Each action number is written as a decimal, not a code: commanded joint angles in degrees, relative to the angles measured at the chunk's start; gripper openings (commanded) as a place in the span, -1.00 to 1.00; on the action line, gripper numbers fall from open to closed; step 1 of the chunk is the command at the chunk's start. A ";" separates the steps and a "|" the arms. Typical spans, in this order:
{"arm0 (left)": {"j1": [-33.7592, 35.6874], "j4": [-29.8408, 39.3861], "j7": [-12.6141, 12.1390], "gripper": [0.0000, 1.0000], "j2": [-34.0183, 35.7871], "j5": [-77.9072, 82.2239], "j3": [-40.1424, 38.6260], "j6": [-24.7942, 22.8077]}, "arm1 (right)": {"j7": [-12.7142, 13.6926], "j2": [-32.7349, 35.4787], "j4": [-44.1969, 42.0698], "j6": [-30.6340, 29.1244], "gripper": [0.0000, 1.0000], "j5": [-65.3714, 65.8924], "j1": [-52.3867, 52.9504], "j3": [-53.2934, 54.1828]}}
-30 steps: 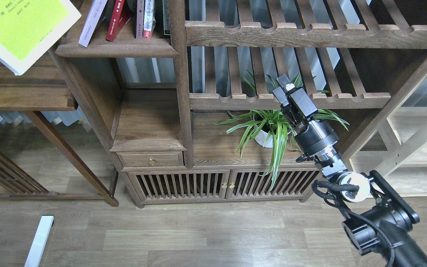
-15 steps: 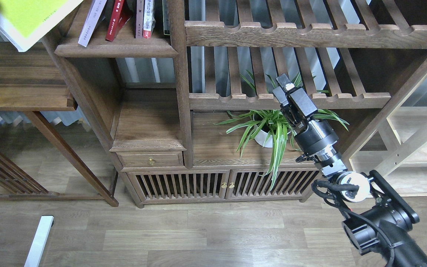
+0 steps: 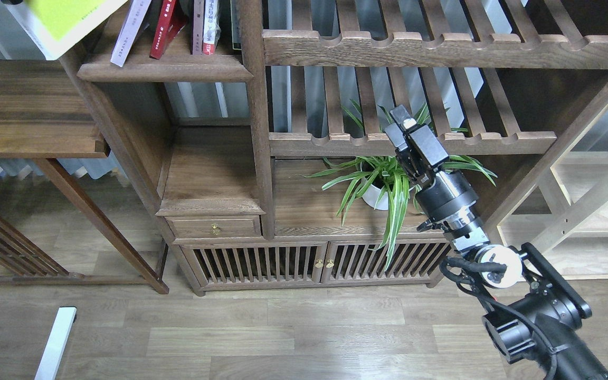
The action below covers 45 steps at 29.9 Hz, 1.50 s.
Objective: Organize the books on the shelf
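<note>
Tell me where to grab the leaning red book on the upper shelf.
Pinch the red book across its thin spine, coming in from the open front. The spine faces outward, and its tilt seems to leave gaps beside both covers.

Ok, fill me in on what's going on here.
A yellow-green book sits tilted at the top left corner, cut off by the frame edge, just left of the shelf where a few thin books already stand leaning. The left gripper holds it, partly in view. The right gripper carries nothing and hangs in front of the potted plant, away from the books.
</note>
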<state>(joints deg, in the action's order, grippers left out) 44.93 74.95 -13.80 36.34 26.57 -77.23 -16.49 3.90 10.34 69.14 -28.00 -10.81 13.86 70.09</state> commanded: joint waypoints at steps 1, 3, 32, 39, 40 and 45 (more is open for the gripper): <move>1.38 -1.12 0.00 -0.95 -0.13 -0.03 1.20 1.19 | -0.03 -0.24 0.03 0.00 0.66 0.00 0.03 -1.27; 2.17 -1.29 0.00 -0.95 -0.13 -0.03 1.73 2.42 | 0.06 -0.76 0.03 0.00 0.66 0.09 0.12 -1.80; 16.41 -6.66 1.05 -0.94 -4.88 0.06 17.37 16.83 | 0.06 -3.75 0.21 0.00 0.66 1.41 -0.94 -3.29; 18.17 -6.75 1.76 -0.94 -5.67 0.15 20.54 21.93 | 0.06 -3.40 0.21 0.00 0.66 1.41 -1.81 -3.38; 18.17 -6.75 1.76 -0.94 -5.76 0.23 20.80 22.20 | 0.06 -3.40 0.21 0.00 0.66 1.41 -1.90 -3.38; 19.05 -8.59 3.07 -0.95 -6.02 0.50 22.38 22.99 | 0.06 -3.31 0.21 0.00 0.66 1.41 -2.08 -3.30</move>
<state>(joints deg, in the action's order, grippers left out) 63.25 67.72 -11.62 30.40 27.00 -55.49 6.14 3.96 6.98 69.35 -28.00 -9.40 11.88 66.71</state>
